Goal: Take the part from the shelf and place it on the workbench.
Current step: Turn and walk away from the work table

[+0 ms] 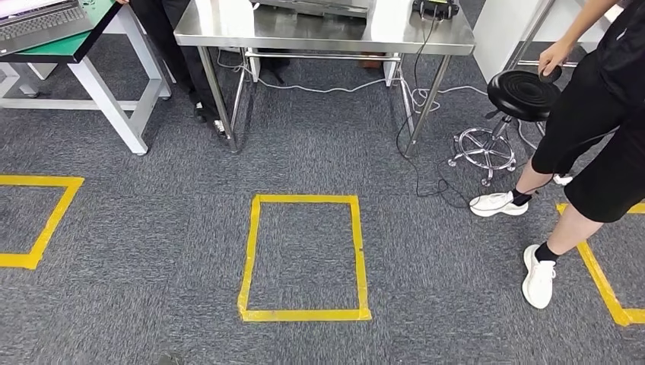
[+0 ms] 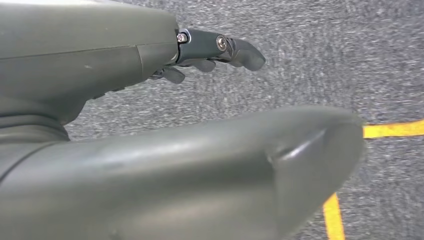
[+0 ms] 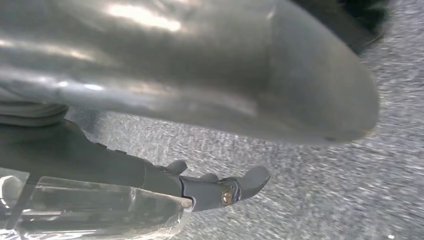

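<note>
No readable text, labels, brands or numbers in any view. The laptop [image 1: 42, 19] on the green-topped table [image 1: 68, 47] shows a keyboard, but the keys are too small to read. The yellow tape rectangle [image 1: 304, 257] on the carpet carries no lettering. The steel workbench [image 1: 319, 34] and the black stool [image 1: 523, 93] show no markings.
</note>
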